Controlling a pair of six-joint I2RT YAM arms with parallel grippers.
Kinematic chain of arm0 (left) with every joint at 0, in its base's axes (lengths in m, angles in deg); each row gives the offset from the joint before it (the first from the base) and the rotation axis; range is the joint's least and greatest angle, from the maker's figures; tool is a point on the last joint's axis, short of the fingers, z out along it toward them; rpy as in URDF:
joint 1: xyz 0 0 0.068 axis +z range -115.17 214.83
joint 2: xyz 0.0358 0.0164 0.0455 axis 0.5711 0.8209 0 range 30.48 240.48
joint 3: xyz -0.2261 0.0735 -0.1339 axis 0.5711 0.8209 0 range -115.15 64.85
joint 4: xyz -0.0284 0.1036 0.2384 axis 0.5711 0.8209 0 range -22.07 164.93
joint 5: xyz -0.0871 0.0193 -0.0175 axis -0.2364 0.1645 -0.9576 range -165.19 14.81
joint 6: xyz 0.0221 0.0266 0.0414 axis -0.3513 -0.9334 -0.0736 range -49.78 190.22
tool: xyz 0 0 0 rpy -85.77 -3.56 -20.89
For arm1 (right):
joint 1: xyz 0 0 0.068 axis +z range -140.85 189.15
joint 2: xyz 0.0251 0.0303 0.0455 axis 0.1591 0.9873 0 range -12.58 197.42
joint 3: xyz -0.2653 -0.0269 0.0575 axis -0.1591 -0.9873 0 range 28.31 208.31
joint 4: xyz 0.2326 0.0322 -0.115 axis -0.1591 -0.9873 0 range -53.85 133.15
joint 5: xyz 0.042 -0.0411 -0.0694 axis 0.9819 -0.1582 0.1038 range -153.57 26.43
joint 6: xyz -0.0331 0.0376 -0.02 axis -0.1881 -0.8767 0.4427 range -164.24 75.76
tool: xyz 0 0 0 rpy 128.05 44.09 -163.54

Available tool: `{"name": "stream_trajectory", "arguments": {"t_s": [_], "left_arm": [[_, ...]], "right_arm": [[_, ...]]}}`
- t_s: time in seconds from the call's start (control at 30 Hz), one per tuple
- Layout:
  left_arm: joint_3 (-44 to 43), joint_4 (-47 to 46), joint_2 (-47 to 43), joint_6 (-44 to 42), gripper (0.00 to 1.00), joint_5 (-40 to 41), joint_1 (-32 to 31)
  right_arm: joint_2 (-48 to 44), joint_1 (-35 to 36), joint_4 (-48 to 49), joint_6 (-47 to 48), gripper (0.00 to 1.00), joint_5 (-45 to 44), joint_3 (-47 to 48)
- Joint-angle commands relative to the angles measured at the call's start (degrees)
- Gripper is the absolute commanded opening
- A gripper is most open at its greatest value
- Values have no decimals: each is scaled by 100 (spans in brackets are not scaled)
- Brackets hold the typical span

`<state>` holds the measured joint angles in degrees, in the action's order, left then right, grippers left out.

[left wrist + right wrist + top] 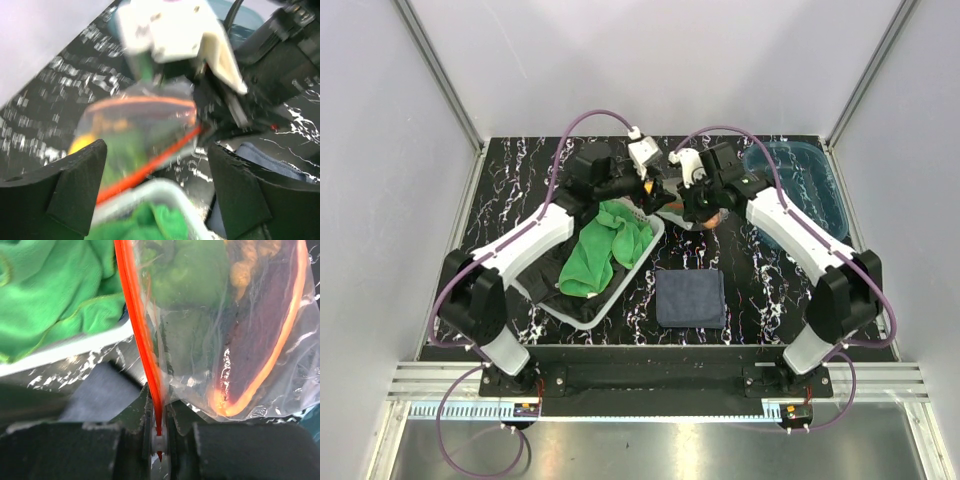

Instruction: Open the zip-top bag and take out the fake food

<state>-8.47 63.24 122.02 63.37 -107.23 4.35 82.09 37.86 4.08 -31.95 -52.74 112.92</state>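
The zip-top bag [225,340] hangs clear in front of the right wrist camera, its orange-red zip strip [137,325] running down into my right gripper [159,412], which is shut on the strip's end. Inside show green fake food [185,270] and small brown balls [250,260]. In the blurred left wrist view the bag [135,125] holds a yellow piece [80,142], and the strip [145,170] crosses between the wide-apart fingers of my left gripper [157,147], which touches nothing. From above, the two grippers [645,188] [682,205] meet at centre back.
A white basket [582,318] with a green cloth [605,250] lies under the left arm, just below the bag. A dark blue cloth [690,297] lies flat in front of centre. A translucent blue tray [810,185] stands at the back right.
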Motion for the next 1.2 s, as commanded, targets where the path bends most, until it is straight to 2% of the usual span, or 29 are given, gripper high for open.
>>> {"name": "stream_trajectory", "arguments": {"t_s": [0.0, 0.1, 0.2, 0.3, 0.43, 0.5, 0.53, 0.6, 0.63, 0.73, 0.8, 0.83, 0.87, 0.9, 0.93, 1.03, 1.07, 1.17], "left_arm": [[-481, -348, 319, -536, 73, -681, -151], [-657, -270, 504, -572, 70, -1006, -178], [-693, -120, 601, -615, 75, -1261, -178], [-797, -111, 733, -572, 75, -1481, -195], [-1069, 116, 952, -449, 67, -1789, -257], [-1167, 196, 1084, -413, 59, -1825, -361], [-1176, 214, 1111, -440, 50, -1763, -371], [-1255, 319, 1216, -466, 42, -1754, -415], [-1394, 398, 1242, -466, 32, -1702, -424], [-1632, 819, 1313, -589, 21, -1692, -424], [-1651, 961, 1243, -563, 25, -1684, -424], [-1555, 935, 1199, -502, 34, -1640, -424], [-1510, 822, 1147, -379, 59, -1596, -424], [-1440, 759, 1076, -335, 67, -1578, -424], [-1396, 724, 954, -308, 70, -1509, -424], [-1229, 601, 734, -273, 65, -1455, -415], [-1168, 548, 707, -238, 55, -1464, -424], [-1071, 486, 663, -176, 49, -1455, -415]], "right_arm": [[-695, -155, -66, 45, 0, 754, -77], [-888, -321, -66, -16, 0, 964, -244], [-1038, -479, -110, -60, 0, 1201, -262], [-1091, -550, -127, -78, 0, 1448, -279], [-1091, -664, -127, -131, 0, 1527, -305], [-1039, -752, -127, -236, 0, 1641, -253], [-1030, -761, -101, -271, 0, 1711, -227], [-1012, -779, -31, -420, 0, 1668, -218], [-1012, -823, 4, -482, 0, 1590, -218], [-1100, -1033, 188, -841, 0, 1606, -314], [-1161, -1122, 364, -974, 0, 1711, -376], [-1170, -1148, 400, -1027, 0, 1903, -402], [-1136, -1174, 417, -1045, 0, 1966, -411], [-1118, -1157, 409, -1062, 0, 2002, -420], [-1100, -1174, 391, -1062, 0, 2080, -437], [-1083, -1192, 391, -1071, 0, 2195, -508], [-1074, -1201, 391, -1080, 0, 2230, -525], [-1056, -1219, 365, -1106, 0, 2345, -534]]}}
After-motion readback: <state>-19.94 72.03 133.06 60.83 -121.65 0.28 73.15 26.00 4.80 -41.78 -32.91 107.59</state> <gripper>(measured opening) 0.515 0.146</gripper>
